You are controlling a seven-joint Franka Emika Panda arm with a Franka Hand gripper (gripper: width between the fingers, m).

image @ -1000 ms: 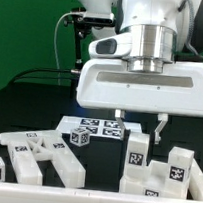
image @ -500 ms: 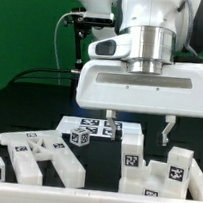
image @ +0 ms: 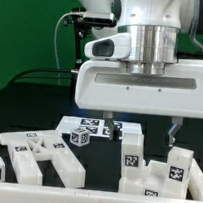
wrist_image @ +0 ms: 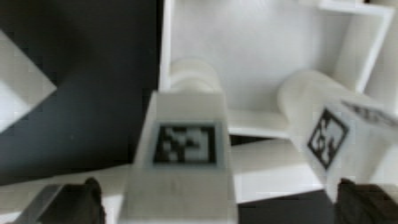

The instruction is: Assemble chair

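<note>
**Foreground, exterior view:** loose white chair parts [image: 44, 154] lie scattered, each bearing black-and-white square tags. A small cube [image: 81, 139] sits among them toward the exterior view's left.

**Middle:** 2 upright bars stand on a white piece [image: 173, 169] on the exterior view's right. The gripper [image: 139, 130] hangs over the left upright bar with its 2 fingers [image: 172, 131] spread wide, holding nothing. In the wrist view that upright bar [wrist_image: 187, 140] lies between the fingertips, touching neither.

**Background:** a flat tagged slab [image: 72, 125], then a green backdrop [image: 25, 42].
</note>
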